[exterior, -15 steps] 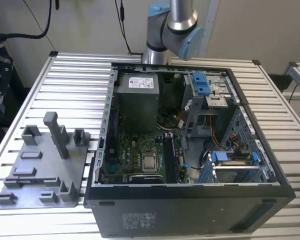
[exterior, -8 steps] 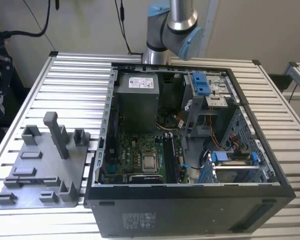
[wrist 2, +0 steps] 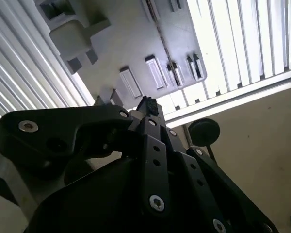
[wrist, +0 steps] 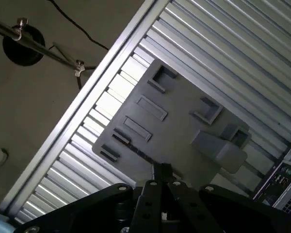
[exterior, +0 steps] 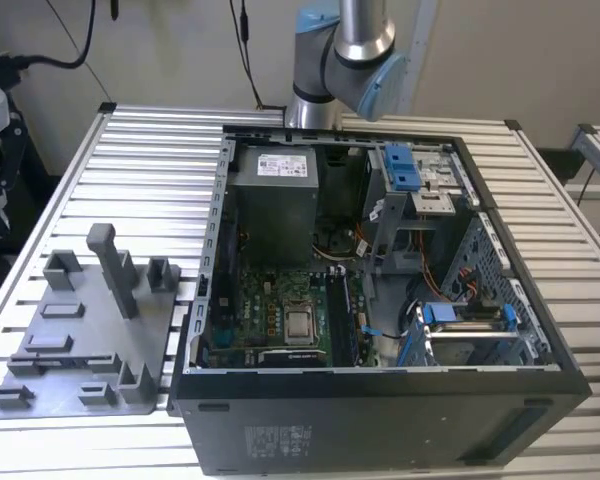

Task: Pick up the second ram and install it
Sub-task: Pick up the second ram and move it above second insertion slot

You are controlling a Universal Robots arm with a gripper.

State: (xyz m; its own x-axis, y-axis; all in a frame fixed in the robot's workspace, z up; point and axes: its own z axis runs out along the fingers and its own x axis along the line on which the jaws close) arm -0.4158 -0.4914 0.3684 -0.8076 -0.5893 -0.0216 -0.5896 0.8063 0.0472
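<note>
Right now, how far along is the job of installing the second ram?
Done: the computer case lies open. In hand: nothing; the gripper hangs shut and empty above the grey tray. Left: the pickup and the install.

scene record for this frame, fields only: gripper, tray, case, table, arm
gripper: the gripper hangs above the grey tray, seen in both wrist views; it holds nothing
tray: lies on the slatted table, at the exterior view's left of the PC case
case: lies on its side with the side open; motherboard exposed
arm: the robot arm rises beyond the case in the exterior view
</note>
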